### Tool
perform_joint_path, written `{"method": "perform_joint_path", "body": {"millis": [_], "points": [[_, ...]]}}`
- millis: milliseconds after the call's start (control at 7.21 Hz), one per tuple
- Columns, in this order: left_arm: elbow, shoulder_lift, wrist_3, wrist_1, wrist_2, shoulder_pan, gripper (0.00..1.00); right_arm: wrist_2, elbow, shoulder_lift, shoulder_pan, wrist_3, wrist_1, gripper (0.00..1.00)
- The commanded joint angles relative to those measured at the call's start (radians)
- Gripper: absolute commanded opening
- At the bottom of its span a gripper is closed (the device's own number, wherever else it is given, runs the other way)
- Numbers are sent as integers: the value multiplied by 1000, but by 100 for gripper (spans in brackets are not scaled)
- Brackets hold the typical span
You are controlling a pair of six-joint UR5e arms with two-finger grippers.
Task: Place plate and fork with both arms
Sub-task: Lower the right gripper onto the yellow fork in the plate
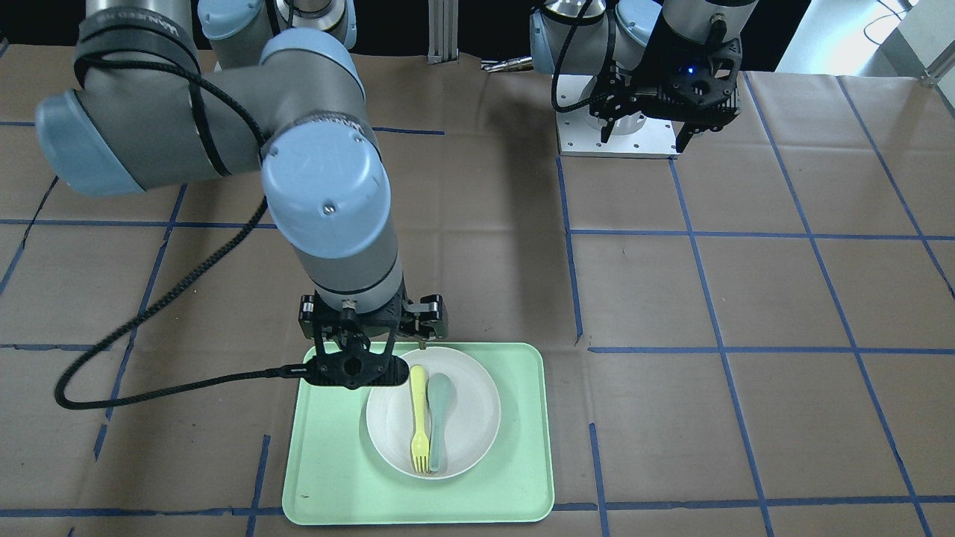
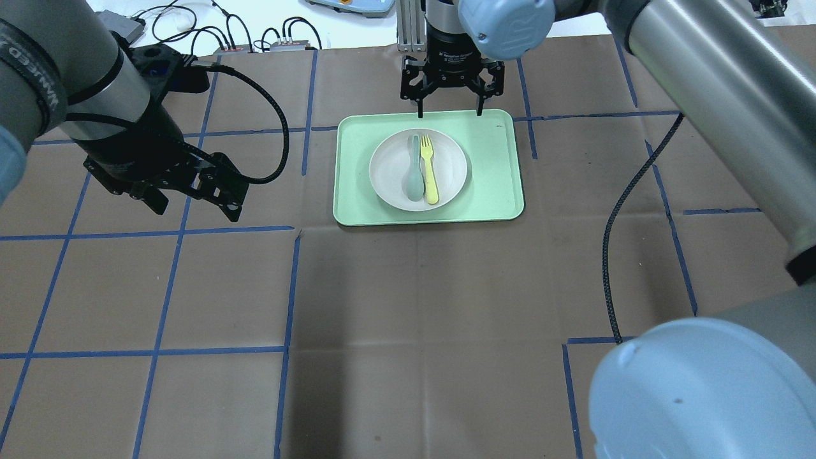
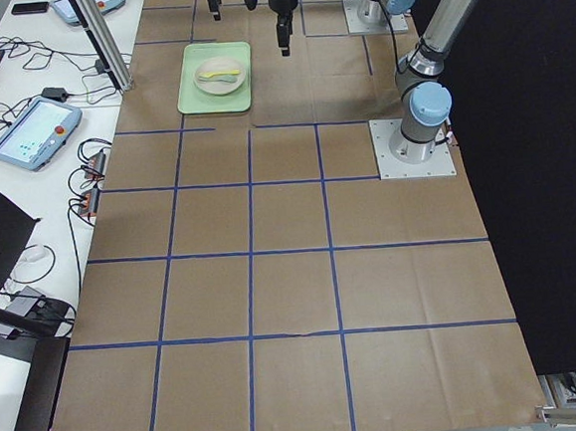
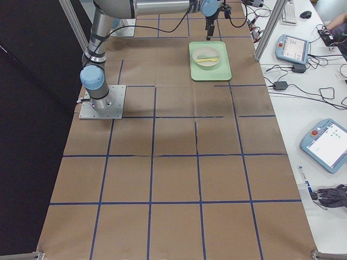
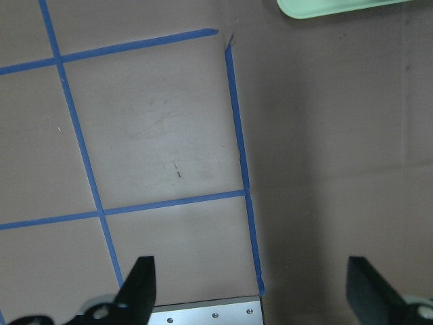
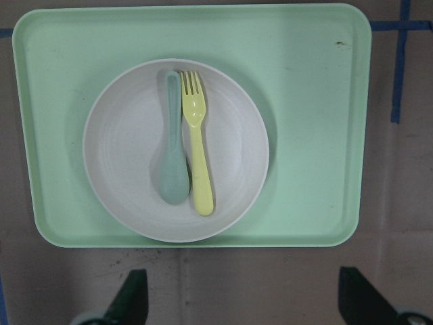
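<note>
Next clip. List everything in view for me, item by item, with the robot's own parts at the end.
tray: one, mint green, rectangular, on the table's far side from the robot
plate: one, off-white, round, on the tray
fork: one, pale yellow, lying on the plate
spoon: one, grey-green, on the plate beside the fork
table cover: one, brown paper with a blue tape grid
teach pendants: two, grey, on the white side table
right arm: one, silver-grey, reaching to the tray
left arm: one, silver-grey, to the robot's left of the tray
right gripper: one, black, fingers apart, above the tray's far edge
left gripper: one, black, fingers apart, over brown paper
</note>
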Motion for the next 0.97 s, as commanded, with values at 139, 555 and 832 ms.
{"method": "perform_joint_path", "body": {"millis": [139,555,832], "points": [[-1,4,-6,35,0,3,100,0,-5,75,13,64,-21,100],[-1,4,-24,25,0,5,100,-14,-1,154,20,60,-115,80],[-1,5,-24,25,3,3,100,-14,1,181,20,58,-117,66]]}}
